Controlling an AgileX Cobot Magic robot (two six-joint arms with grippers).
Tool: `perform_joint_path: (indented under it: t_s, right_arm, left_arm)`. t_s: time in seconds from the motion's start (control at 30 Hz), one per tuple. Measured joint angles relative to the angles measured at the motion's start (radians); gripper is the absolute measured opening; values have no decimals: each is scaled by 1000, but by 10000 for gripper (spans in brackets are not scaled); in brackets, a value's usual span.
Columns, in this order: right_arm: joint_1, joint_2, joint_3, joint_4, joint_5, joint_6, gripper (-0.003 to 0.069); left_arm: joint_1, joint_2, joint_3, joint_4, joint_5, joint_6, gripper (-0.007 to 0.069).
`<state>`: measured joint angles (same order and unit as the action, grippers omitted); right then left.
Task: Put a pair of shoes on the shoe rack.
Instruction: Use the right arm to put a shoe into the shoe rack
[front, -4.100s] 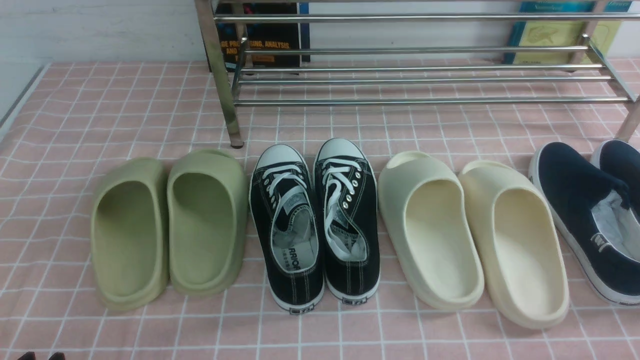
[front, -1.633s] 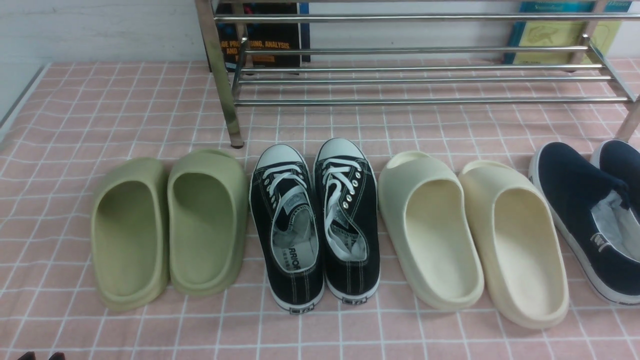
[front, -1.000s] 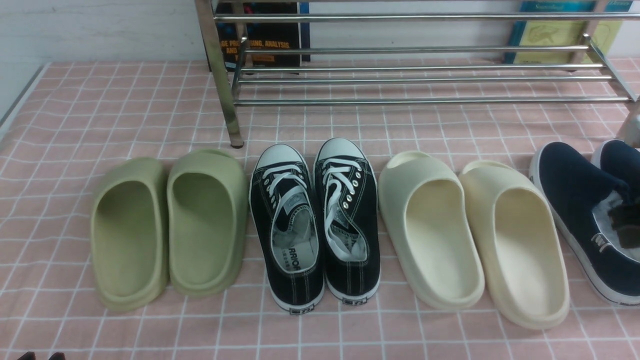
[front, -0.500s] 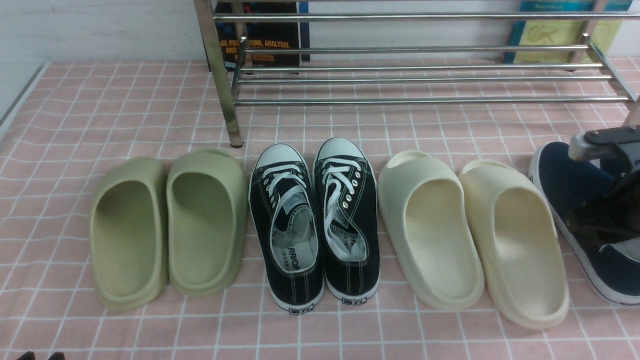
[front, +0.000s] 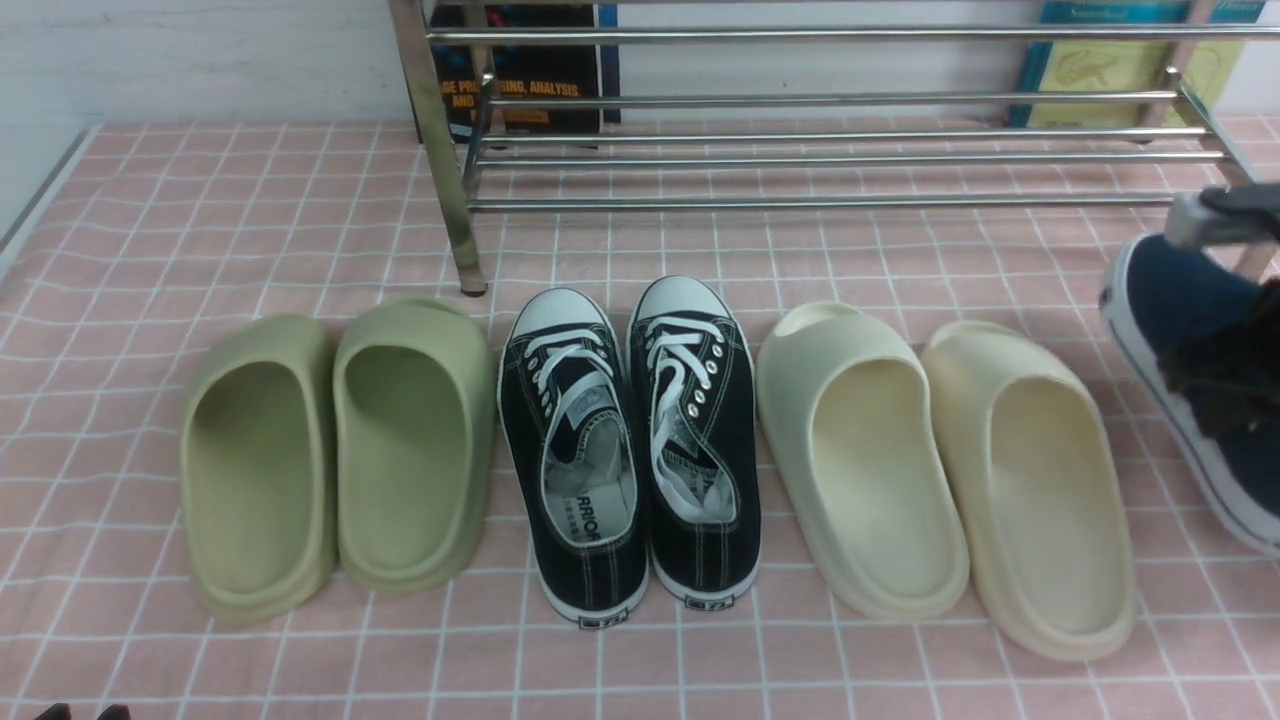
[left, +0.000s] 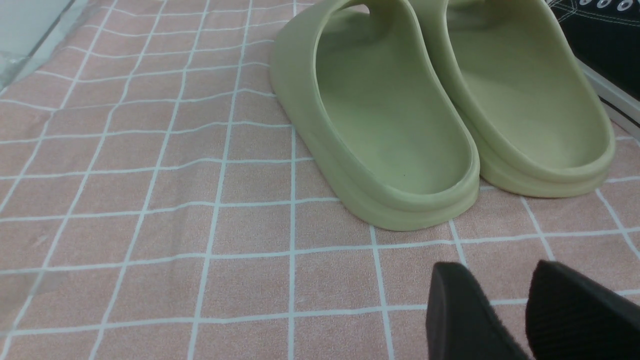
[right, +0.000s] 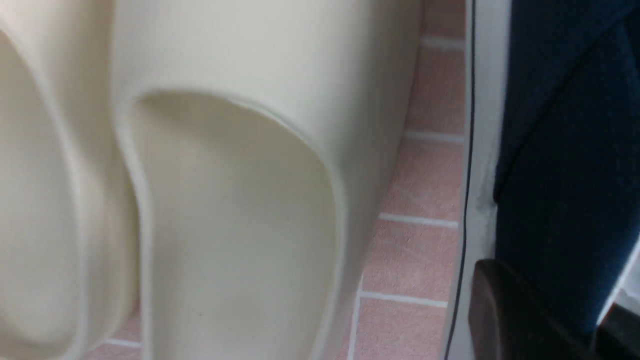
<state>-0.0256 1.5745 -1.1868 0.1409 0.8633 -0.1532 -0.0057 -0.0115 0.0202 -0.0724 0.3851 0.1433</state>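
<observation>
Green foam slides (front: 335, 455) lower left, black lace-up sneakers (front: 630, 450) centre, cream slides (front: 945, 470) right, pink checked desk (front: 200, 200), dark book (front: 530, 70) and teal book (front: 1110, 60) along top

We see a pair of green slides (left: 395, 125) lying side by side and touching on the counter (left: 150, 200), which is covered by a pink cloth with a white grid. Their heels face us. A black sneaker (left: 600, 35) with a white sole lies just beside one slide. Our two black left fingers (left: 462, 315) hang near the heels, slightly parted and holding nothing.
</observation>
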Motion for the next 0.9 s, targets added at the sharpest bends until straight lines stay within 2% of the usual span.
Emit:
perform_joint_path:
  t_s: [0.2, 0.5, 0.73, 0.9]
  right_arm:
    - [29, 7, -138, 30, 51, -54, 22]
    - [76, 252, -397, 52, 3, -89, 22]
    - [76, 532, -765, 55, 31, -86, 22]
    - [76, 651, -944, 56, 64, -67, 22]
  left_arm:
    - [0, 0, 0, 0, 0, 0, 239]
    - [0, 0, 0, 0, 0, 0, 239]
    - [0, 0, 0, 0, 0, 0, 239]
    - [0, 0, 0, 0, 0, 0, 239]
